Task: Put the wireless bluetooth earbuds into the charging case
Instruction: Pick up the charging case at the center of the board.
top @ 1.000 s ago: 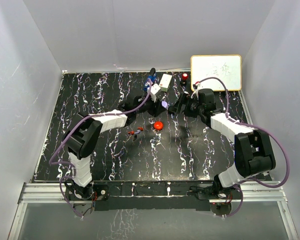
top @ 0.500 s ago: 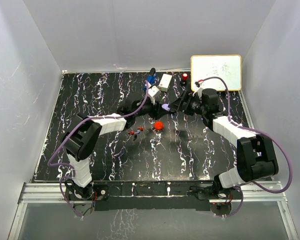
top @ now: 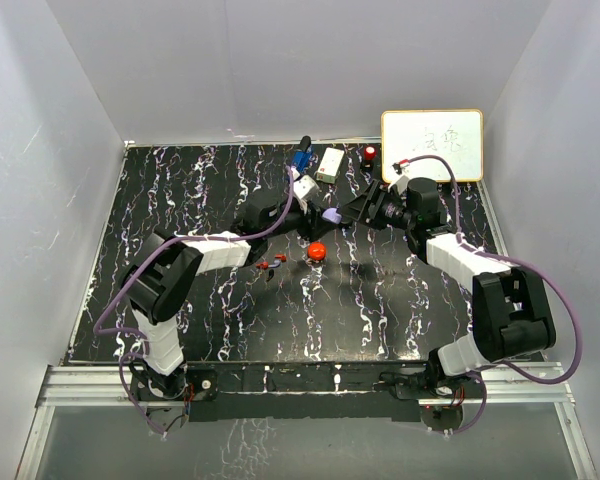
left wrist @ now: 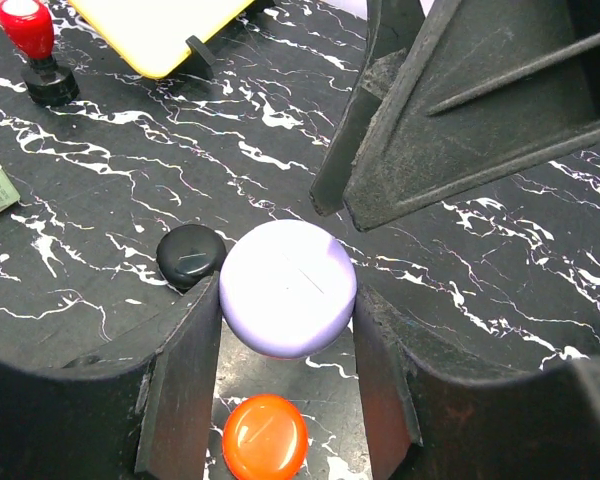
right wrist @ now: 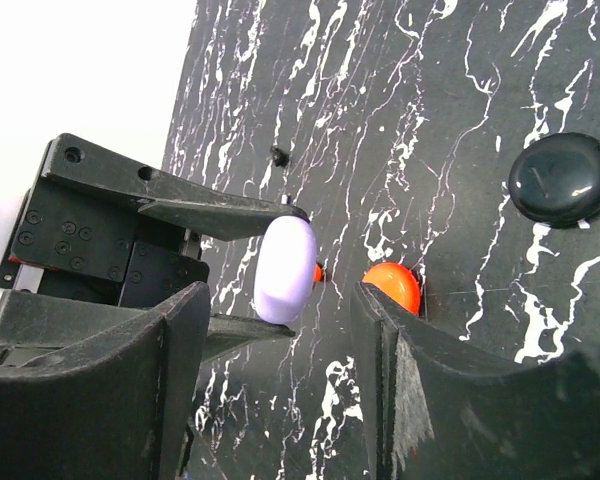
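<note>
My left gripper (left wrist: 285, 305) is shut on a round lavender charging case (left wrist: 288, 288), closed, held above the black marbled table. The case also shows in the top view (top: 330, 214) and in the right wrist view (right wrist: 285, 268). My right gripper (right wrist: 280, 312) is open and empty; it faces the case from the right, and its fingers (left wrist: 460, 120) are closing around the case. Two tiny red earbuds (top: 280, 259) (top: 264, 265) lie on the table left of the round red puck (top: 317, 250). One red piece peeks out behind the case in the right wrist view (right wrist: 318, 272).
A red puck (left wrist: 265, 437) lies below the case, and a black puck (left wrist: 191, 255) beside it. A red-topped stamp (left wrist: 25, 35), a white box (top: 330, 163) and a blue item (top: 300, 158) stand at the back. A whiteboard (top: 432, 145) leans at the back right.
My right gripper has swung left and closed in on the lavender case. My left arm has drawn back slightly, still holding the case.
</note>
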`<control>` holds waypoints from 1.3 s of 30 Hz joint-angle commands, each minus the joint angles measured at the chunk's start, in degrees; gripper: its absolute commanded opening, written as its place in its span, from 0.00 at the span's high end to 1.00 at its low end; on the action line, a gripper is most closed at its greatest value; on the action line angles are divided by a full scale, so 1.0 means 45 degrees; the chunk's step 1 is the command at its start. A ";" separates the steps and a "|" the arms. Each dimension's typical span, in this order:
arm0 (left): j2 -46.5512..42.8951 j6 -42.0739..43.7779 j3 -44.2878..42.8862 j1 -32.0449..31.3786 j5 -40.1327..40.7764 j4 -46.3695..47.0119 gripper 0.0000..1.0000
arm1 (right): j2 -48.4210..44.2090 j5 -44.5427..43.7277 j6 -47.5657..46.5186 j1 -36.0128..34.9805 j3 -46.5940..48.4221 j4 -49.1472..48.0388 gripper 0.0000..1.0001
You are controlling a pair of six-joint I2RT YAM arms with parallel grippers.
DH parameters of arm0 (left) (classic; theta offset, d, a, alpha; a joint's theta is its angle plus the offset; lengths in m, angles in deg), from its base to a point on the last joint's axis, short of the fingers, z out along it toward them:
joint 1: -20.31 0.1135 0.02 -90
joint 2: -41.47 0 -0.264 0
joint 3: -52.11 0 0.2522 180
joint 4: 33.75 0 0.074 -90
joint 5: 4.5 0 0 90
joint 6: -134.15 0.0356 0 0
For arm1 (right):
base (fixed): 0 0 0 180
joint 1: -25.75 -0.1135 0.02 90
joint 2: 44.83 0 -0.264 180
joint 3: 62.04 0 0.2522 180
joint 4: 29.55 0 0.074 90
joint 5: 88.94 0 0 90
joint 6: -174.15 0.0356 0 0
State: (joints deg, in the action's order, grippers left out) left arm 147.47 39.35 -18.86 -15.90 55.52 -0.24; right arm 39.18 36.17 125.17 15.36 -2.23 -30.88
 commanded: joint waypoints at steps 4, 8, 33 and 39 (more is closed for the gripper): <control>-0.0976 0.0333 0.0019 -0.0157 0.0040 0.0881 1.00 | 0.0339 0.0781 0.0791 0.0054 -0.0041 -0.1540 0.47; -0.0941 0.0355 -0.0054 -0.0199 0.0070 0.0889 1.00 | 0.0433 0.0796 0.0822 0.0050 -0.0108 -0.1550 0.48; -0.1061 0.0513 -0.0131 -0.0375 0.0290 0.0804 1.00 | 0.0798 0.1064 0.1042 0.0046 -0.0246 -0.1932 0.65; -0.1088 0.0554 -0.0108 -0.0392 0.0333 0.0804 1.00 | 0.0831 0.1084 0.1070 0.0048 -0.0251 -0.1960 0.70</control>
State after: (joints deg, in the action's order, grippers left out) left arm 147.42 40.73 -18.75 -17.32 57.21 1.11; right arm 42.94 40.17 129.76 15.38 -3.13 -35.80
